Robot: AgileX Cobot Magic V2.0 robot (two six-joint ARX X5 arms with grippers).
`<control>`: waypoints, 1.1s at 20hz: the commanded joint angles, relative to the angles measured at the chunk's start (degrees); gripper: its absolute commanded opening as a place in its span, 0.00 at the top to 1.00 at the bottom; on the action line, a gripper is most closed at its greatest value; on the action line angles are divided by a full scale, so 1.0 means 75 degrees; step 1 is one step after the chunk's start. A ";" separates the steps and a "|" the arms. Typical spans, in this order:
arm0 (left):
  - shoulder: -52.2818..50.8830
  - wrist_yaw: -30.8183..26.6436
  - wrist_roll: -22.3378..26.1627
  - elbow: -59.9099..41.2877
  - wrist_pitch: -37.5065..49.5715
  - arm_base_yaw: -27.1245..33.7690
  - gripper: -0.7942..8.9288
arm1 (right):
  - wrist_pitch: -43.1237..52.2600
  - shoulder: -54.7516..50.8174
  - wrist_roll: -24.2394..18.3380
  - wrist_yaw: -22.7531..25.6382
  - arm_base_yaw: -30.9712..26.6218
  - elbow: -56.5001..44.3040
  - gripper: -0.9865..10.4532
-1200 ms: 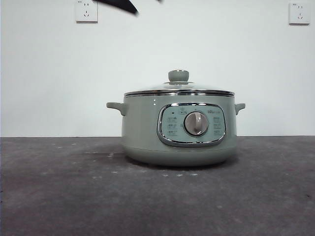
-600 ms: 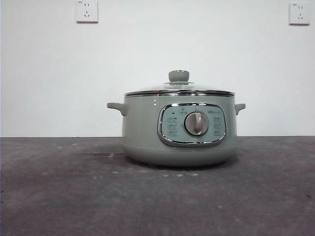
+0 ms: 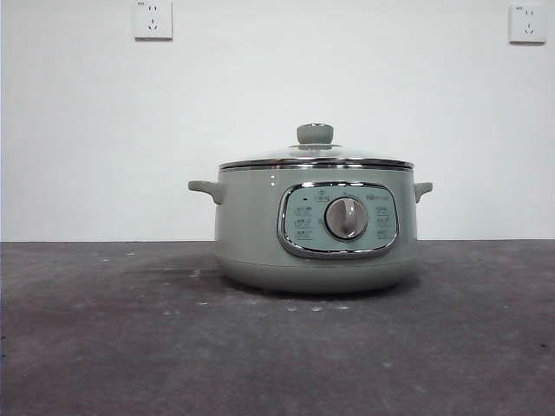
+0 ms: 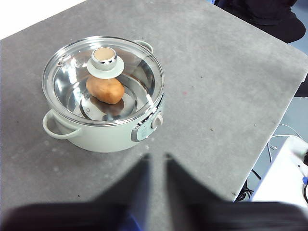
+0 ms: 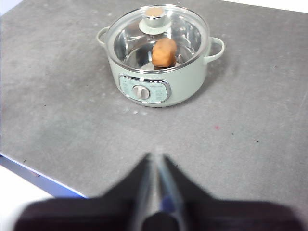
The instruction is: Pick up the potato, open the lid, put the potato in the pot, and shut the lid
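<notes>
Though the front view hides the inside, we count one pot [image 3: 315, 232] at frame centre, one lid [image 3: 316, 159] seated on it, one potato [image 4: 105, 90] inside. Left gripper [image 4: 156, 157] is slightly parted, right gripper [image 5: 155, 157] nearly closed; both empty, well apart from the pot.

1. The left gripper [image 4: 155, 161] shows in the left wrist view as two black jaws, blurred by nearness, each broad at the base and tapering to a narrow tip.
2. Between the bases of those jaws sits a small bluish patch, too blurred to make out.
3. The right gripper [image 5: 155, 157] shows in the right wrist view as two black jaws of the same tapering shape, with pale grey inner edges.
4. At the base between the right jaws there is a dark rounded part with a bluish spot just above it.
5. No markings, screws or cables can be told on either gripper.
</notes>
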 commanded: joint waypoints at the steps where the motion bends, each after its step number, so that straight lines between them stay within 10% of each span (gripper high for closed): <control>1: 0.0000 0.0023 -0.0047 0.0009 0.0067 0.0000 0.92 | -0.0175 -0.0009 0.0105 0.0029 0.0000 -0.0055 0.91; 16: 0.0070 -0.0449 0.0114 0.0006 0.0385 0.0073 0.92 | -0.0175 -0.0009 0.0102 0.0122 0.0000 -0.0055 0.91; 22: -0.0781 0.0067 0.1306 -0.0667 0.2285 0.2206 0.92 | -0.0175 -0.0009 0.0102 0.0122 0.0000 -0.0055 0.91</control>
